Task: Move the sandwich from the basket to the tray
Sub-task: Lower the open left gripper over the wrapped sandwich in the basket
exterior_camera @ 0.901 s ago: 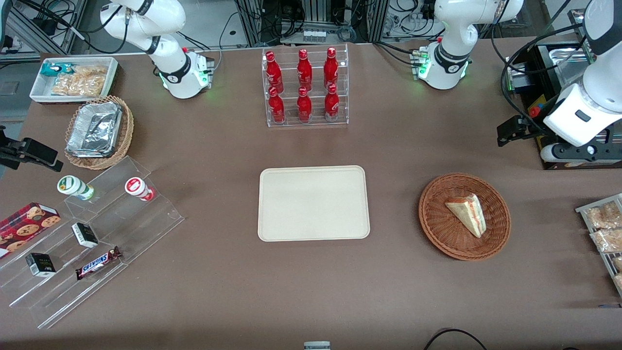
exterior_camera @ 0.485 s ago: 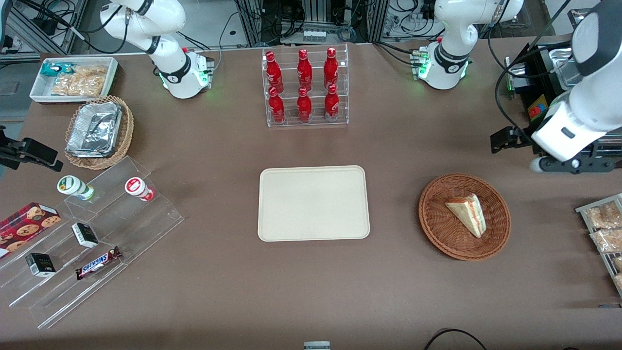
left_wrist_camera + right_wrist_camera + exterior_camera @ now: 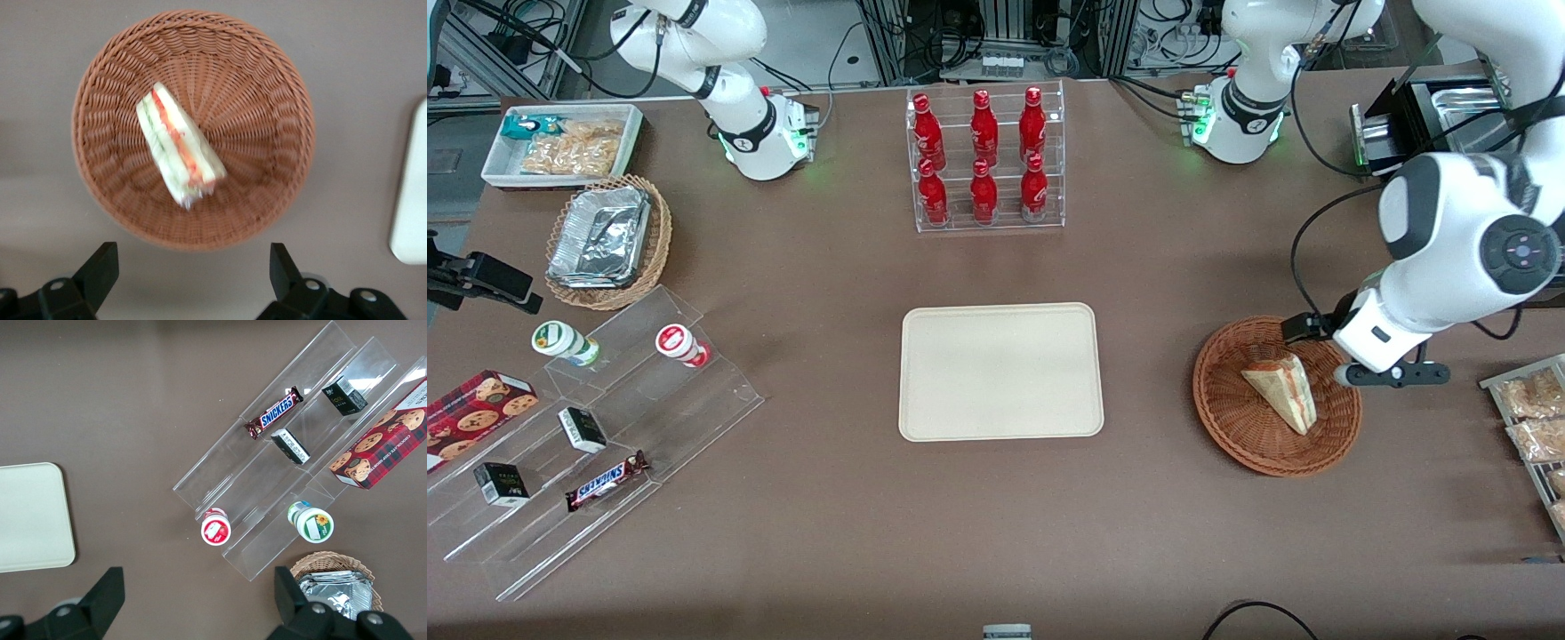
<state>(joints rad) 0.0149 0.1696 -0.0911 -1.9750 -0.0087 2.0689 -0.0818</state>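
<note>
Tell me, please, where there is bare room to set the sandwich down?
The tray is entirely bare. Open tabletop lies between it and the basket, where the sandwich lies, with the open gripper above the basket's rim. The parked arm's end is crowded with acrylic shelves.

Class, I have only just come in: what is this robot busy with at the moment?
The working arm's gripper hangs open above the basket, holding nothing. The sandwich lies in that basket, untouched. The tray sits bare in the middle of the table, toward the parked arm's end from the basket. So the pick has not yet been made; the arm appears to be lining up over the sandwich.
</note>
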